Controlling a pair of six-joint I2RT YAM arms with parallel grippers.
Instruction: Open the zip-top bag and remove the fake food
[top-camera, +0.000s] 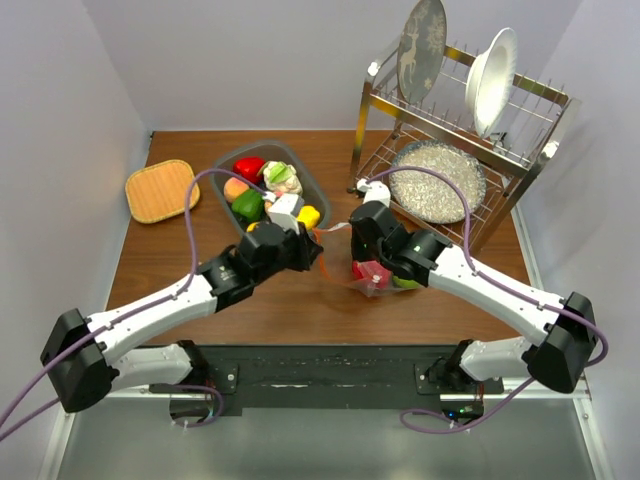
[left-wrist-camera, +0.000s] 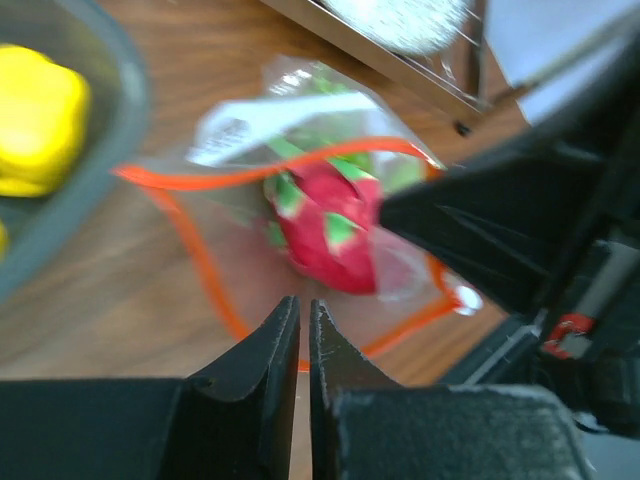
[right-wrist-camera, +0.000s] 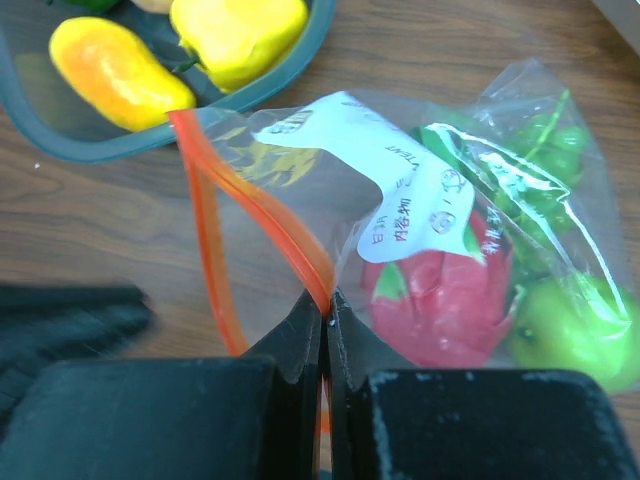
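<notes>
The zip-top bag (top-camera: 372, 272) lies on the wooden table between my two grippers, its mouth gaping, ringed by the orange-red zip strip (right-wrist-camera: 205, 200). Inside it sits fake food: a red piece with green leaves (right-wrist-camera: 440, 300), a green apple (right-wrist-camera: 570, 335) and a leafy green piece (right-wrist-camera: 530, 150). My right gripper (right-wrist-camera: 326, 298) is shut on the zip strip at the bag's rim. My left gripper (left-wrist-camera: 303, 308) reaches in from the other side with its jaws nearly together. The near stretch of the strip (left-wrist-camera: 215, 290) shows in the thin gap between them.
A grey bin (top-camera: 228, 160) behind the bag holds more toy produce, among it a yellow pepper (right-wrist-camera: 240, 35) and an orange piece (right-wrist-camera: 115, 70). A dish rack (top-camera: 500, 150) with plates stands at the back right. A woven mat (top-camera: 160, 190) lies at the back left.
</notes>
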